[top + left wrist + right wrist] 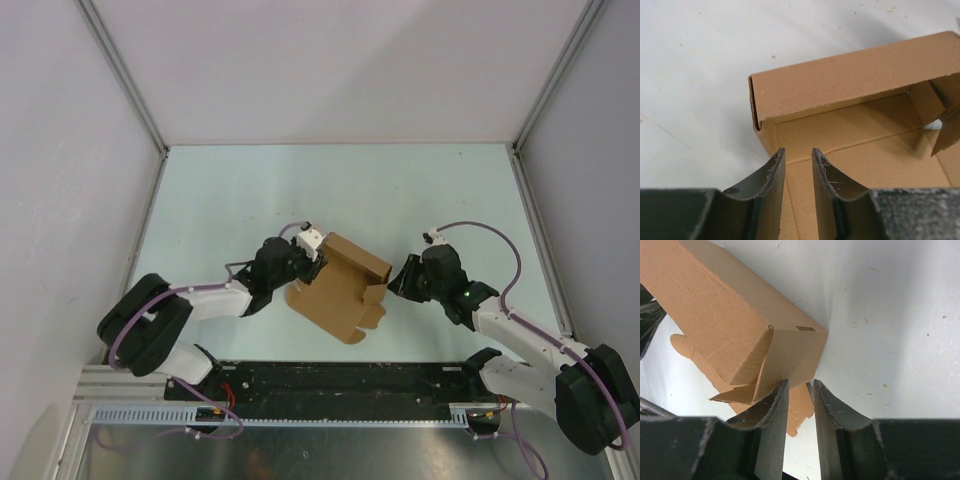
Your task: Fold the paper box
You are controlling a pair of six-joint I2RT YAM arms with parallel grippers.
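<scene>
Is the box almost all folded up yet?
Maybe halfway. Done: one long wall of the paper box stands up, doubled over. In hand: nothing; the left gripper and right gripper are empty, near opposite ends of the box. Left: the tabbed flap lies flat and the end flap hangs loose.

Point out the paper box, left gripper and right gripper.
paper box (335,290): top view, flat inner panel.
left gripper (798,150): left wrist view, midway between the fingers' tips.
right gripper (800,382): right wrist view, midway between the fingers' tips.
</scene>
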